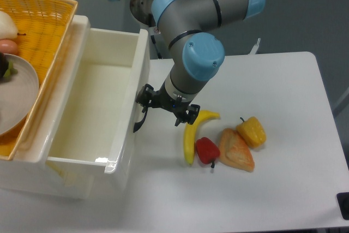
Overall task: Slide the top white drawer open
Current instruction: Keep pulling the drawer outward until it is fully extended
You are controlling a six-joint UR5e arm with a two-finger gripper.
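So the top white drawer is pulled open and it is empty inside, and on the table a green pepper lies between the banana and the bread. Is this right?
Only the colour is wrong. In the camera view the pepper between the banana and the bread is red, not green. The top white drawer is indeed pulled open, and what shows of its inside is bare.

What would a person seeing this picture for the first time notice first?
The grey robot arm with blue joints reaches down in the centre, its black gripper at the curved black handle of the glossy white drawer, which stands open and empty on the left. Right of it lies a yellow banana.
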